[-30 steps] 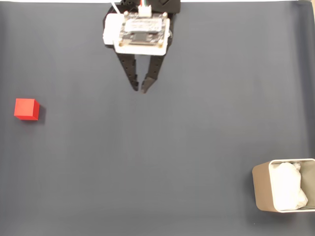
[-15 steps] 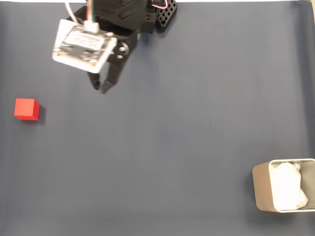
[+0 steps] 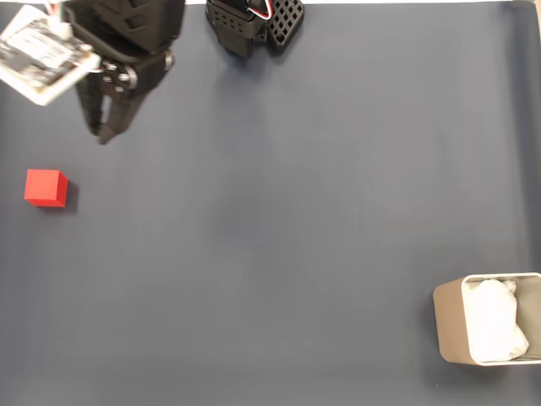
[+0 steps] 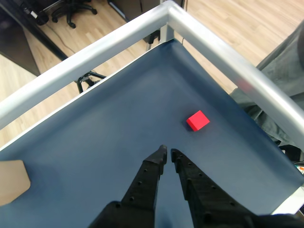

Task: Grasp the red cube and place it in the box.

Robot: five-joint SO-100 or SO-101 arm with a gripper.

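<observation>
The dark blue table (image 3: pixel 279 211) is the biggest thing, and the beige box (image 3: pixel 450 326) with white crinkly paper inside sits at its bottom right corner in the fixed view. The black claw (image 3: pixel 103 135) hangs at the top left with its two fingers almost pressed together and nothing between them. The little red cube (image 3: pixel 45 187) sits on the table at the left edge, just below and left of the claw tips, not touching them.
</observation>
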